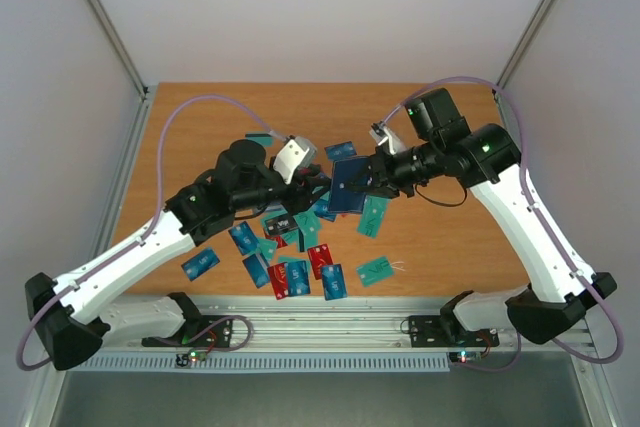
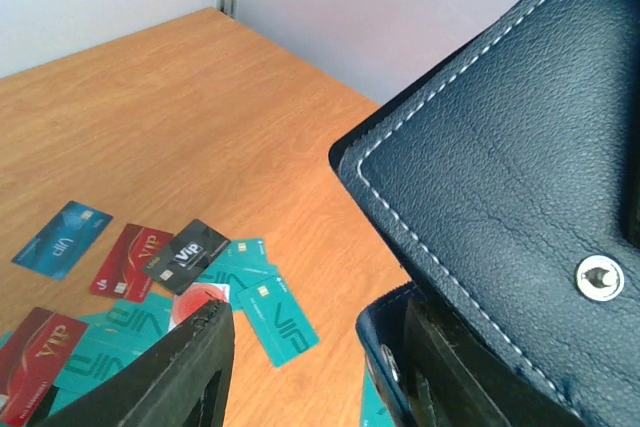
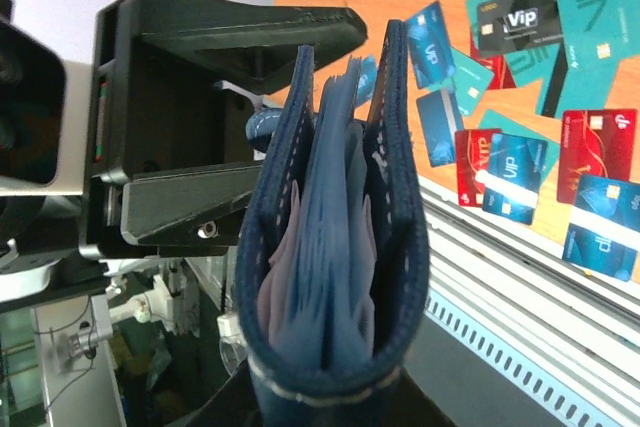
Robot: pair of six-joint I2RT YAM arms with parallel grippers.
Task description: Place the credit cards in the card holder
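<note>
between left jaws: I see the card holder (image 2: 500, 177) filling the right side; clear gap only beside one finger (image 2: 180, 367)
under left jaws: credit cards (image 2: 235, 282) scattered and overlapping on the table (image 2: 200, 117)
ahead of left jaws: bare wood, passable
at right jaws: right gripper (image 1: 378, 179) clamps the card holder's fold; left gripper (image 1: 315, 179) crowds one cover, other cover side free

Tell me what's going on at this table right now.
Two robot arms are working on a dark blue card holder, lifted above the table. The right gripper has its jaws shut on the folded end, with the open edges pointing toward the left gripper. The left jaws stand apart at one flap. No card shows in them. The cards lie scattered on the table below.
</note>
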